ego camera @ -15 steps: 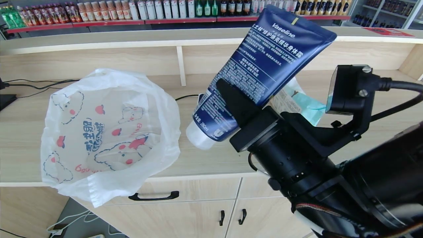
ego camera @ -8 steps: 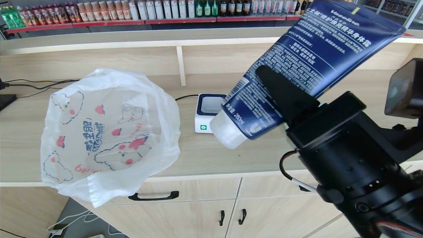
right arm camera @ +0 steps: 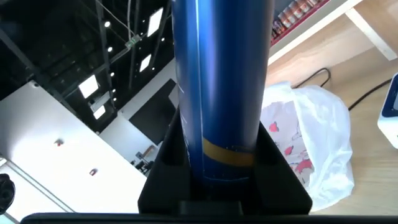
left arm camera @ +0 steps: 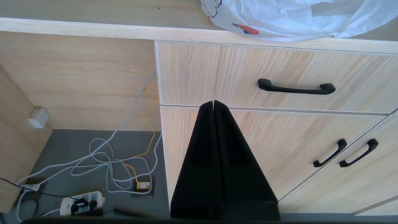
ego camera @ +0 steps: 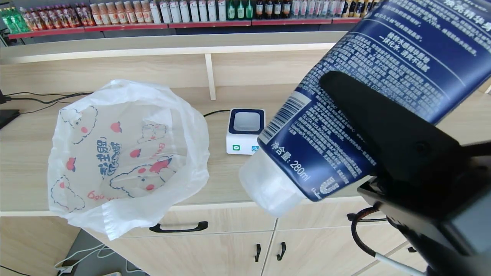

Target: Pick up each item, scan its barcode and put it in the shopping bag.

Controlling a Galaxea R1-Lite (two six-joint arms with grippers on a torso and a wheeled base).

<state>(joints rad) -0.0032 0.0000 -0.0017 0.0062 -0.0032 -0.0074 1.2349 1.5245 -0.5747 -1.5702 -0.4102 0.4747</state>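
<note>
The right gripper (ego camera: 356,103) is clamped across the blue tube (ego camera: 326,153), held up near the head camera and hiding the right part of the counter (ego camera: 230,180). The tube's long axis slants, with its clear cap low towards the robot's left and its body rising to the right. Past the cap sits the scanner (ego camera: 245,130), then the shopping bag (ego camera: 126,153), mouth open

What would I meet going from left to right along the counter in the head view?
White printed plastic shopping bag → small white and blue box-shaped barcode scanner → dark blue plastic tube with a translucent cap
</note>
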